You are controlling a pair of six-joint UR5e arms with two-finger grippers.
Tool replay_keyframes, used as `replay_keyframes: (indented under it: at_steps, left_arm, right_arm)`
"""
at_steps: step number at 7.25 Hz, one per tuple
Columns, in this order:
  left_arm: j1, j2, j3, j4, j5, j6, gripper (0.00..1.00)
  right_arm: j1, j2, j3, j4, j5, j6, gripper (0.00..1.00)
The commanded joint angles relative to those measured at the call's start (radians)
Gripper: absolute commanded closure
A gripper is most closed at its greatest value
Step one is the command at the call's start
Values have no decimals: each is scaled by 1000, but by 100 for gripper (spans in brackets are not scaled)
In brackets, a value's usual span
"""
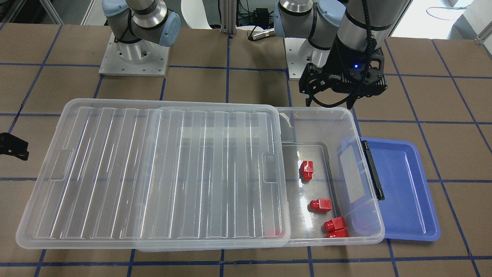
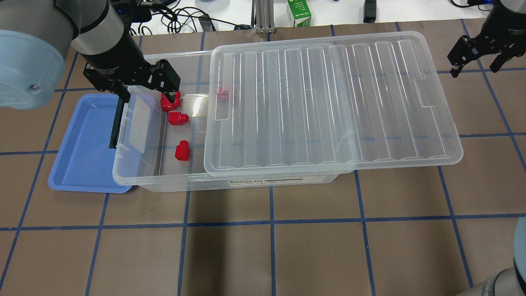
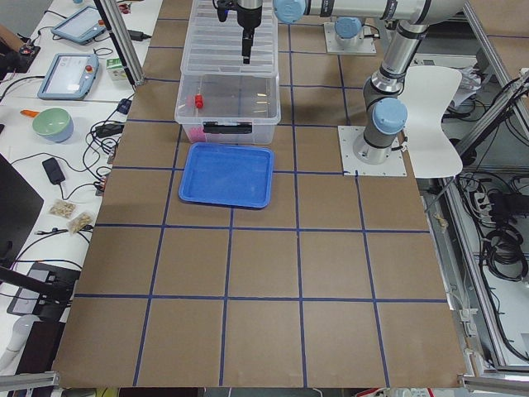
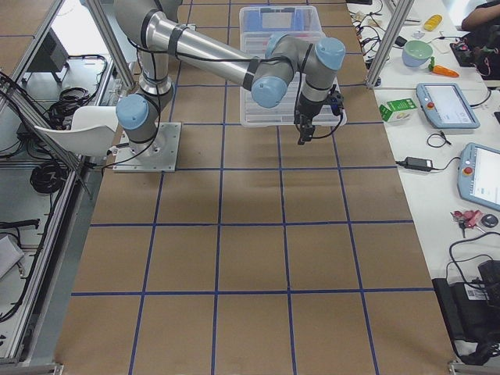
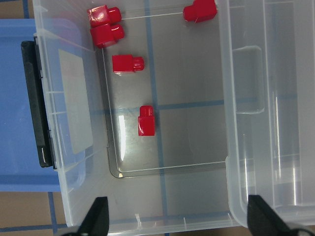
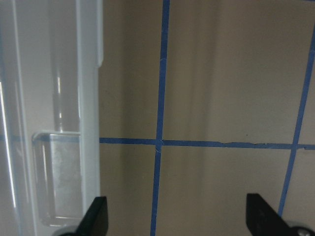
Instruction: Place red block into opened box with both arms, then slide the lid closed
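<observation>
Five red blocks [image 5: 146, 120] lie inside the box [image 2: 164, 179], near its open end. The lid [image 1: 153, 173] covers the rest of the box. We see the left pincer [image 1: 329, 103] spread wide above the box, holding nothing. The right pincer [image 2: 472, 70] is spread too, out past the box's covered end.

Clear ribbed lid [image 1: 153, 173]; clear box [image 1: 315, 110], black latch [image 1: 373, 169]; red blocks [image 1: 306, 170]; blue tray [image 1: 407, 192]; brown table [image 1: 246, 84], blue grid [image 1: 228, 57].

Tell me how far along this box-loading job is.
Done: five red blocks lie in the box. In hand: nothing; the left end effector hangs open over the box's uncovered end, the right end effector open past the lid's far end. Left: sliding the lid, still drawn back, closed.
</observation>
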Motion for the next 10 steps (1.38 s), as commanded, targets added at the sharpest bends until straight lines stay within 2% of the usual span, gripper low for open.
replay_keyframes:
  at_steps: [1, 4, 10]
  left_arm:
    - [4, -3, 6, -7, -5, -9, 0]
    - [4, -8, 33, -50, -16, -9, 0]
    - [4, -6, 33, -50, -22, -9, 0]
  right_arm:
    - [-25, -14, 61, -7, 1, -13, 0]
    - [-20, -16, 83, -7, 6, -60, 0]
    - [35, -9, 83, -5, 13, -56, 0]
